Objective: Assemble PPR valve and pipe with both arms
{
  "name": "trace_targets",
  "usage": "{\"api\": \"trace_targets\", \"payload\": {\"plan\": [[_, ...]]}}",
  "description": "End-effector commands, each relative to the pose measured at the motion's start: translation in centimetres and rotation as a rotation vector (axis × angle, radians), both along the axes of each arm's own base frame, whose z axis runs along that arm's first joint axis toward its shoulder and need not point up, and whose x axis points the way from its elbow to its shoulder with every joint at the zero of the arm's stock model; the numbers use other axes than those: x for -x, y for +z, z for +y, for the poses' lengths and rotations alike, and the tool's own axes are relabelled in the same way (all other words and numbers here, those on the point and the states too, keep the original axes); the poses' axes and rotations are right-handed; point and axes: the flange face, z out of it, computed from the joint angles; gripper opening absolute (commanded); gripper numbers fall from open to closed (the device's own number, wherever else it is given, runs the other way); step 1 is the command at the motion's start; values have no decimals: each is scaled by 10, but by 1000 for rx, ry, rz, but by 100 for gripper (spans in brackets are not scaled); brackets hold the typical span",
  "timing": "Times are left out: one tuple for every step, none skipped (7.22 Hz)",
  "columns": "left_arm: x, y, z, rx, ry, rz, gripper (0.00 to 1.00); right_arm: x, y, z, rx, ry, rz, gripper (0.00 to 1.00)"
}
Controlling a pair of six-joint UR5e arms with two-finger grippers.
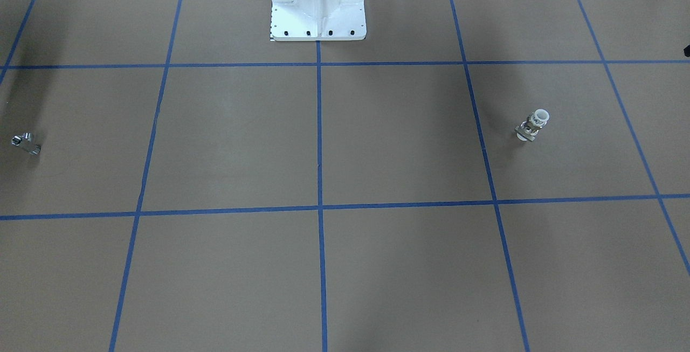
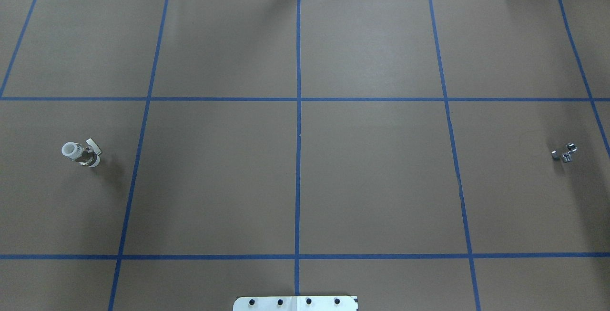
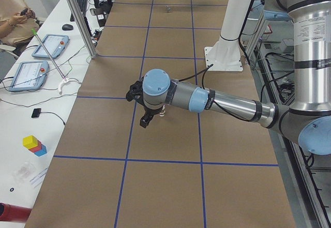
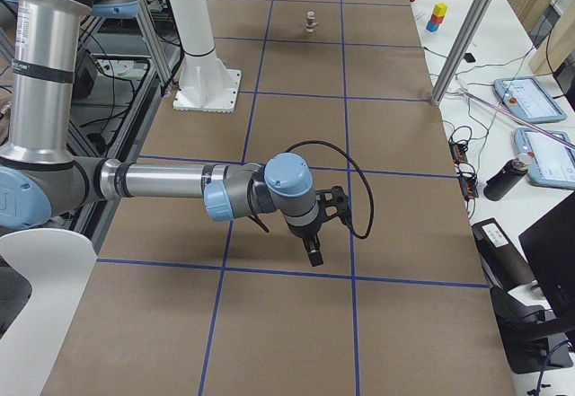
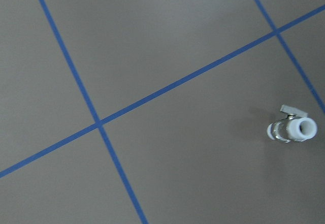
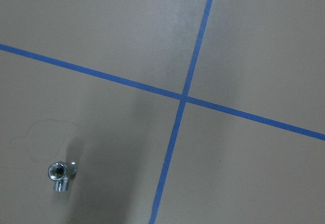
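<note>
Standing upright: white-capped metal valve point(image 2: 80, 153); small chrome fitting point(image 2: 565, 153) well apart; jaws' opening: both wide.

Blue tape point(image 2: 298, 111) is gridding the brown table point(image 2: 371, 182), a white pedestal point(image 1: 318, 1) is standing on it, and coloured blocks point(image 3: 32, 144) are sitting on the bench point(image 3: 20, 127).

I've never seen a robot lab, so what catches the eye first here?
A brown table crossed by blue tape lines. A small white-ended valve stands near its left end, and a tiny metal fitting lies near its right. The grey left arm and right arm stretch out over it.
</note>
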Motion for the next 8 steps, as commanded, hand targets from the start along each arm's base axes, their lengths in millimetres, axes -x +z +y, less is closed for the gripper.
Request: {"api": "trace_targets", "payload": {"plan": [[-39, -10, -3, 97, -7, 30, 100, 4, -1, 0, 2, -4, -16, 100], [-70, -17, -4, 113, -18, 8, 100, 5, -2, 0, 7, -1, -19, 100], [-91, -24, -4, 125, -44, 1, 100, 5, -5, 0, 15, 8, -34, 100], [-111, -29, 0, 138, -39, 16, 100, 8, -7, 1, 32, 17, -59, 100], [-133, -30, 4, 140, -19, 3, 100, 9, -7, 0, 33, 16, -60, 100], [-163, -32, 7, 144, -45, -39, 100, 9, -6, 0, 35, 16, -60, 100], [-196, -33, 13, 143, -62, -65, 100, 9, -6, 0, 36, 16, -60, 100], [-221, -31, 21, 150, -40, -89, 100, 9, -5, 1, 38, 16, -60, 100]]}}
